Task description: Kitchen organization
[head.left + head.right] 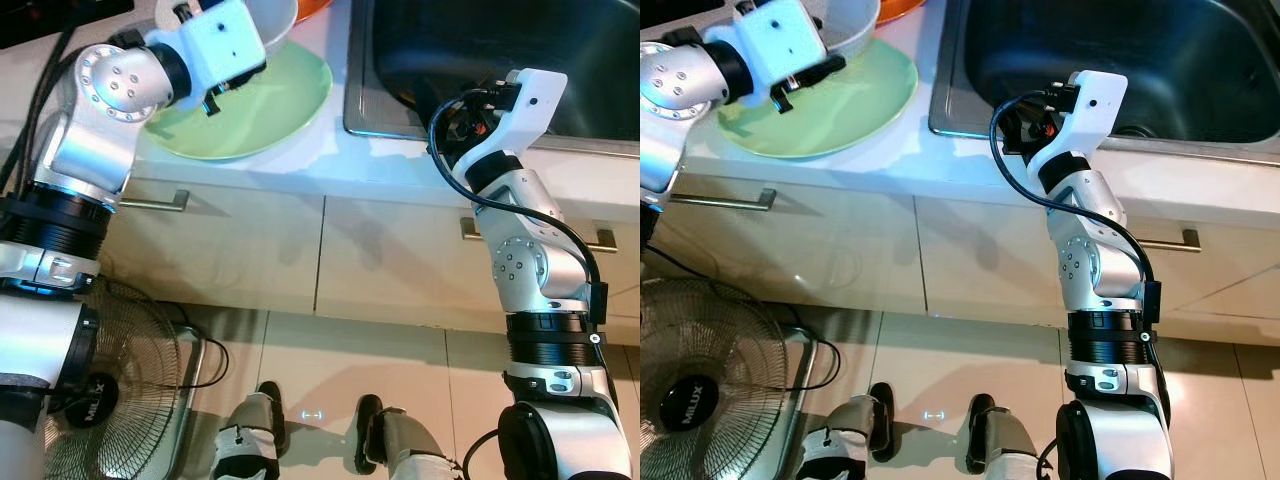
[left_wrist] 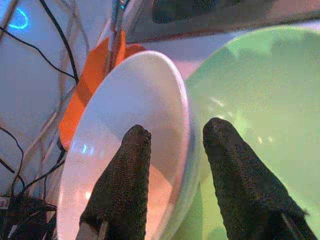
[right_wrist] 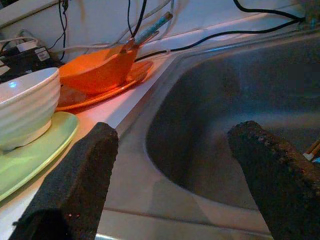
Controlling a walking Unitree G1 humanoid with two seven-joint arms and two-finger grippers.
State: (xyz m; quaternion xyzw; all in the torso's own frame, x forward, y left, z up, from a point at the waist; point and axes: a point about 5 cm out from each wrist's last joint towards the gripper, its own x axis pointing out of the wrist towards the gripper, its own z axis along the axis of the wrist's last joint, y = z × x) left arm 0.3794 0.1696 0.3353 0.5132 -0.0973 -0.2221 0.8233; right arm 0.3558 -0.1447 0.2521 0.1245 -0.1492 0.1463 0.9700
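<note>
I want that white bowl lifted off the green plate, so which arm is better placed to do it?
The left. Its end effector already straddles the white bowl rim, one finger inside, one outside over the green plate. The right end effector hangs open at the sink edge, away from the bowl.

left arm bent, reaching forward, left gripper (image 2: 172, 165) fingers parted. right arm raised, right gripper (image 3: 170, 170) fingers spread wide.

We see a white bowl (image 2: 135, 145) standing upright on a pale green plate (image 1: 270, 110), beside an orange bowl (image 3: 97, 70) on its orange plate (image 3: 117, 85).
</note>
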